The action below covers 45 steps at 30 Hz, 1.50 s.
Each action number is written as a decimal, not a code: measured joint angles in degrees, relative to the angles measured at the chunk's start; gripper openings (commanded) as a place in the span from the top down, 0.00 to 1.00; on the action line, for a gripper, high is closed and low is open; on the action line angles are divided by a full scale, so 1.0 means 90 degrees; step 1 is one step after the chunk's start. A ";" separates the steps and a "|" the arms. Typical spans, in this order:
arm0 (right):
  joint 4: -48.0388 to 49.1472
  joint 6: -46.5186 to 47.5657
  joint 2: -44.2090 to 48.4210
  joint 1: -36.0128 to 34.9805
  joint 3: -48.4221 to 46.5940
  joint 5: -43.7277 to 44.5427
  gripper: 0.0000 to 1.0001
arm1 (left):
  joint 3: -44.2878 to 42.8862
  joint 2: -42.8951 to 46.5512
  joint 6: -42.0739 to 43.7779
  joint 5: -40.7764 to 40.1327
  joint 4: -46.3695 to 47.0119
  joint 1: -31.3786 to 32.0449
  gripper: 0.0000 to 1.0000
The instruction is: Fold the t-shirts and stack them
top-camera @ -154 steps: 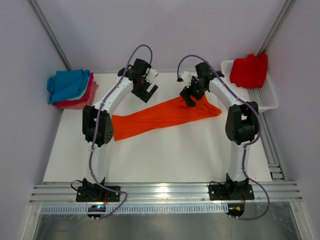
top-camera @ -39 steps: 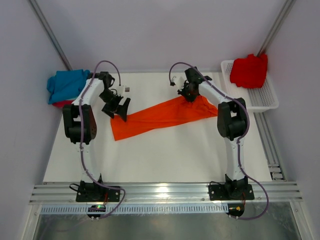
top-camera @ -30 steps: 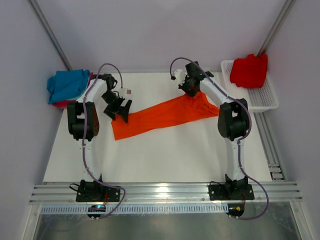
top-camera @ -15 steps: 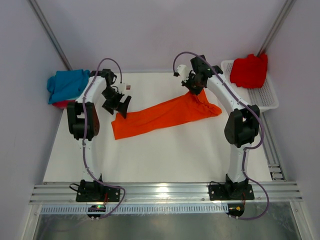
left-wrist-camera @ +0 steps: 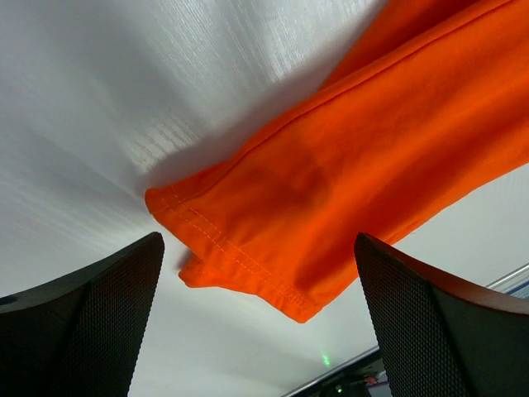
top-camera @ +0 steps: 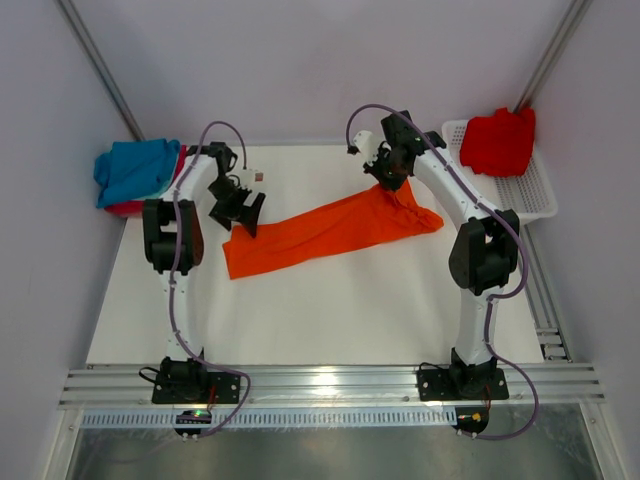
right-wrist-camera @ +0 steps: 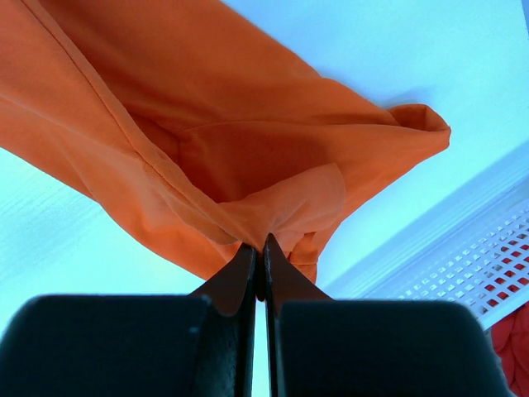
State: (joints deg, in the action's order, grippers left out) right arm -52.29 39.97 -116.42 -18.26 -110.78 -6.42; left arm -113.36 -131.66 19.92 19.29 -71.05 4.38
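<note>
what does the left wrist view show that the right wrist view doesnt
Only the left wrist: the stitched hem end of the orange t-shirt, framed between the fingers of the open left gripper. Only the right wrist: the right gripper shut on a pinch of that shirt, plus the white mesh basket with a bit of red t-shirt. Both: orange cloth over the white table.

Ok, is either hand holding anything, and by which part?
The right hand is pinched shut on the orange t-shirt, at a bunched fold near its right end. The left hand is open over the other end, holding nothing.
</note>
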 measured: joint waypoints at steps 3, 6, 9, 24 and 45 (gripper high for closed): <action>-0.0002 -0.0002 0.0000 0.0000 0.0000 -0.0002 0.97 | -0.0158 -0.0112 -0.0104 0.0078 0.0109 0.0000 0.01; -0.0002 -0.0007 0.0000 0.0000 0.0002 -0.0022 0.97 | -0.0306 -0.0219 -0.0211 0.0146 0.0253 0.0000 0.01; -0.0007 -0.0032 0.0000 0.0000 0.0015 -0.0041 0.97 | -0.0379 -0.0296 -0.0308 0.0175 0.0374 0.0000 0.01; -0.0005 -0.0046 0.0000 0.0000 0.0015 -0.0041 0.97 | -0.0537 -0.0474 -0.0420 0.0165 0.0459 0.0000 0.19; 0.0044 -0.0049 0.0000 0.0000 0.0015 -0.0022 0.97 | -0.1566 -0.0605 0.0126 -0.0056 -0.0508 0.0005 0.50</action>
State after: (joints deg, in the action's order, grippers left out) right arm -51.90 39.53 -116.42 -18.26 -110.65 -6.61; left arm -127.46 -137.10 21.06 18.79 -75.61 4.43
